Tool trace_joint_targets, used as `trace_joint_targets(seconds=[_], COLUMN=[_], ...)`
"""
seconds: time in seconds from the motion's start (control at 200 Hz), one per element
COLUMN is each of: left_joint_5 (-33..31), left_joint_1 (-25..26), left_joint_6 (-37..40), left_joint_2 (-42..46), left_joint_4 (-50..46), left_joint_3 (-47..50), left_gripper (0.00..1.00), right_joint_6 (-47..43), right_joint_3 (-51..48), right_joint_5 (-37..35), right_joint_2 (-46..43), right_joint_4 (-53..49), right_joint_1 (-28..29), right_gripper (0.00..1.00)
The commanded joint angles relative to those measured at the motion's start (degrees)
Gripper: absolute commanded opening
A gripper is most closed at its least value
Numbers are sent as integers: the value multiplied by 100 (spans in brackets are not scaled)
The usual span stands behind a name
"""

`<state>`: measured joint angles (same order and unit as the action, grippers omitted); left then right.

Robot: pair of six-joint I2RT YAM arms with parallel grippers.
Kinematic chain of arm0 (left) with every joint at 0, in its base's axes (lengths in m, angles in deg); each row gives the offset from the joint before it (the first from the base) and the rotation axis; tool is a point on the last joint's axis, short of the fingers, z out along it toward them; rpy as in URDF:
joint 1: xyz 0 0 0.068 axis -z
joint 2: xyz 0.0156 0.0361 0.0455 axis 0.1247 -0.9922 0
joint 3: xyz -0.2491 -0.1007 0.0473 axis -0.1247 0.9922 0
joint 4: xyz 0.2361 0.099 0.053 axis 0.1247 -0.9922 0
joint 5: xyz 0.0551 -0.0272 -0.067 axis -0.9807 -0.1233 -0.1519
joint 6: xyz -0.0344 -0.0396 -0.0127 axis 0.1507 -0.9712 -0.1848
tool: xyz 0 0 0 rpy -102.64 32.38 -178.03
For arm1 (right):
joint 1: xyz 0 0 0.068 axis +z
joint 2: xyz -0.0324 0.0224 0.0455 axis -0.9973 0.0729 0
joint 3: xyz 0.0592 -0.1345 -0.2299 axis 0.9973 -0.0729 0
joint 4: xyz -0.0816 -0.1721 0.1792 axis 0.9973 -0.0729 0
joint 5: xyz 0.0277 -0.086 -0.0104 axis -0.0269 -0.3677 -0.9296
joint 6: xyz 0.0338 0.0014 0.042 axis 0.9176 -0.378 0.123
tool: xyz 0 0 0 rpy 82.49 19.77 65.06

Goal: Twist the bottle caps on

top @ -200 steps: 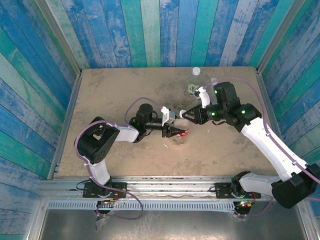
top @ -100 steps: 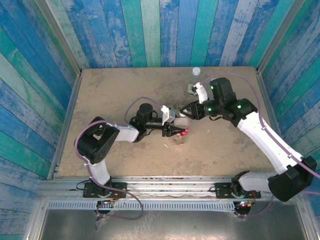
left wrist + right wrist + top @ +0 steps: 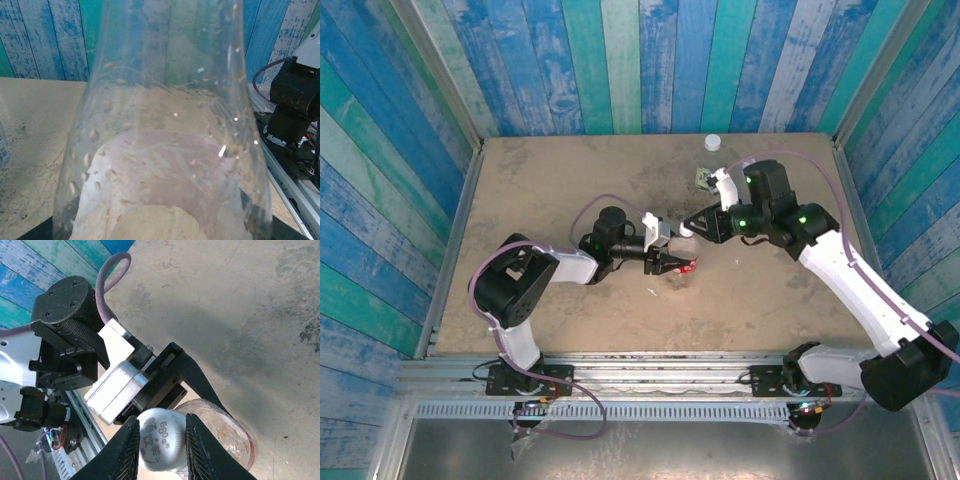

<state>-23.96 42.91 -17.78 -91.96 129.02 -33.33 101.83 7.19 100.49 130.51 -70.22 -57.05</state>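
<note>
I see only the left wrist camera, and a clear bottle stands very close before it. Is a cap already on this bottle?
Observer: Yes. In the right wrist view a white cap sits at the top of the bottle, and the right gripper is closed on it.
Operator: How does my left gripper hold the bottle?
Observer: In the top view the left gripper clamps it from the side, where a red label shows.
Operator: Where are the other bottles?
Observer: In the top view a capped bottle stands at the far edge of the table, and another bottle stands just to its right.
</note>
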Motion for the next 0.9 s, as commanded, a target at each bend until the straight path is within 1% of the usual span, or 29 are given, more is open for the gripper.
trace_joint_targets(seconds=[0.0, 0.205, 0.321, 0.426, 0.541, 0.616, 0.706, 0.766, 0.806, 0.897], left_joint_5=[-359, -359, -350, -333, -317, -298, -273, -271, -258, -168], left_joint_1=[-42, -43, -42, -42, -42, -42, -42, -42, -41, -42], left_joint_6=[-119, -109, -116, -137, -143, -152, -125, -32, 54, 128], left_joint_2=[-207, -246, -238, -207, -167, -135, -92, -43, -16, 24], left_joint_4=[-1159, -1166, -1159, -1126, -1109, -1106, -1155, -1286, -1424, -1532], left_joint_3=[138, 115, 126, 148, 163, 164, 161, 151, 115, 60], left_gripper=[56, 56, 56, 56, 56, 56, 56, 57, 57, 57], right_joint_6=[169, 242, 205, 85, -144, -453, -920, -1424, -1845, -2684], right_joint_3=[-278, -293, -284, -264, -169, -120, -69, -26, -21, 4], right_joint_5=[292, 356, 185, -49, -184, -358, -483, -318, -47, 242], right_joint_2=[-296, -453, -576, -663, -638, -582, -512, -461, -440, -364], right_joint_4=[-251, -163, -161, -169, -163, -165, -161, -228, -257, -313], right_joint_1=[136, 373, 385, 371, 293, 192, -7, -176, -292, -355], right_gripper=[29, 29, 32, 40, 53, 61, 67, 71, 73, 75])
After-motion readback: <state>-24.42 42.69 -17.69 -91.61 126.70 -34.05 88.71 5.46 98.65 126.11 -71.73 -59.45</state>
